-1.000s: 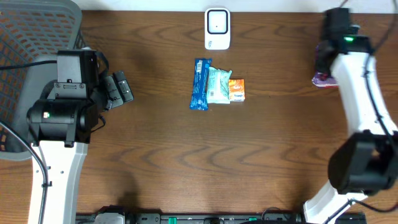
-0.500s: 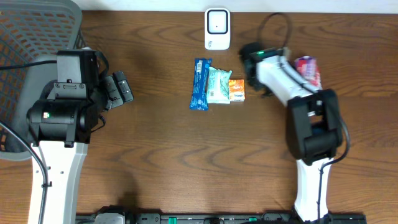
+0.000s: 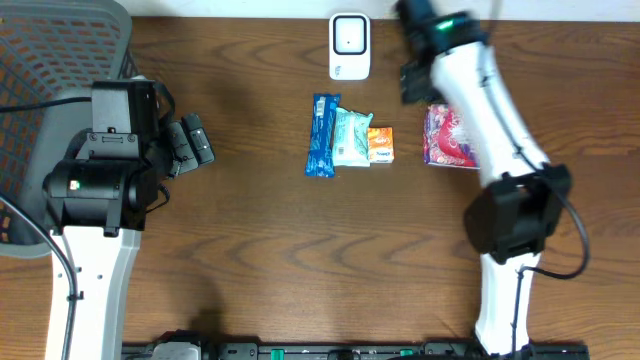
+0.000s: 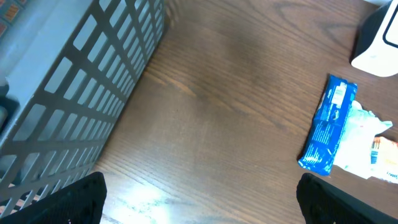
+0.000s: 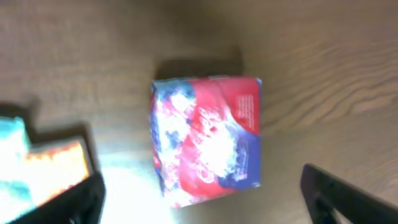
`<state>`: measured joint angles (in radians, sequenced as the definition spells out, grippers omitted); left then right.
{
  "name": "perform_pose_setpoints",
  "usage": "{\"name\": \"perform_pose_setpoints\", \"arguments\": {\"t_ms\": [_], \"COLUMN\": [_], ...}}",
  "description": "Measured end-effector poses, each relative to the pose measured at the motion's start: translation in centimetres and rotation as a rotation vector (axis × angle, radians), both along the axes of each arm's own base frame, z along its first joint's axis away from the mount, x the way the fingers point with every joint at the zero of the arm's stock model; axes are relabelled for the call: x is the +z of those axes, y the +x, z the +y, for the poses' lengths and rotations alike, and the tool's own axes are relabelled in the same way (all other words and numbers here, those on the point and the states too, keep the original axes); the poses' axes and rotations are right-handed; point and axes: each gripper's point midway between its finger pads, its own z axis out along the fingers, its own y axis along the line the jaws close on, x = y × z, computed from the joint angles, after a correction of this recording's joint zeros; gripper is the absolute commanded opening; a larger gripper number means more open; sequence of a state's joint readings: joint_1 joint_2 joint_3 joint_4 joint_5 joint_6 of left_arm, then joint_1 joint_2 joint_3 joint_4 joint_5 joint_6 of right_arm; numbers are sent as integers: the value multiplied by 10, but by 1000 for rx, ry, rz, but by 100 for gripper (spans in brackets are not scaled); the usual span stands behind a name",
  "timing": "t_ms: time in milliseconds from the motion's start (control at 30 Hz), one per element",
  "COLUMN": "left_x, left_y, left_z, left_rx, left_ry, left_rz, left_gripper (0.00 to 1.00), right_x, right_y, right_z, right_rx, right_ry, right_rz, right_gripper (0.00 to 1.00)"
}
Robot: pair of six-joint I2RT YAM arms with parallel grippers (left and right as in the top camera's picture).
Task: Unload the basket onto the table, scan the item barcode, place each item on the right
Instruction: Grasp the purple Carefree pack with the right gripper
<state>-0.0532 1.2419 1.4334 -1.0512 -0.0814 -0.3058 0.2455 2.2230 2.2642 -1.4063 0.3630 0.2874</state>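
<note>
Red, white and blue packet (image 3: 443, 140) flat on the wooden table (image 3: 250, 250), right of centre, just right of the small orange packet (image 3: 380, 145), a narrow strip of bare wood between the two. Printed face up in the right wrist view, slightly blurred. Right gripper (image 3: 415, 80) above the packet's far left corner, spread wide, dark fingers (image 5: 68, 202) at the two lower corners of its own view, clear of the packet, nothing pinched. Right arm crossing over the packet's right side in the overhead view. Left of the orange packet, side by side in one row: pale teal pack (image 3: 352, 138), then long blue bar (image 3: 323, 135). White scanner (image 3: 349, 45) at the far edge, beyond that row. At far left, grey mesh basket (image 3: 50, 50); near it the left gripper (image 3: 192, 142), likewise spread and empty, well apart from the row.
</note>
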Motion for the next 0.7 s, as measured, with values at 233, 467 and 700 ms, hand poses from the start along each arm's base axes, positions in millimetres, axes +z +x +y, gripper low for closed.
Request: {"name": "perform_pose_setpoints", "arguments": {"t_ms": [233,467,700], "left_x": [0,0,0], "left_y": [0,0,0], "left_z": [0,0,0], "left_rx": [0,0,0], "left_ry": [0,0,0], "left_rz": [0,0,0], "left_gripper": [98,98,98], "right_x": [-9,-53,-102], "right_y": [-15,-33,-37], "right_z": [-74,-110,-96], "right_rx": [-45,-66,-9], "right_ry": [256,486,740], "right_rz": [127,198,173], "right_gripper": [99,98,95]}}
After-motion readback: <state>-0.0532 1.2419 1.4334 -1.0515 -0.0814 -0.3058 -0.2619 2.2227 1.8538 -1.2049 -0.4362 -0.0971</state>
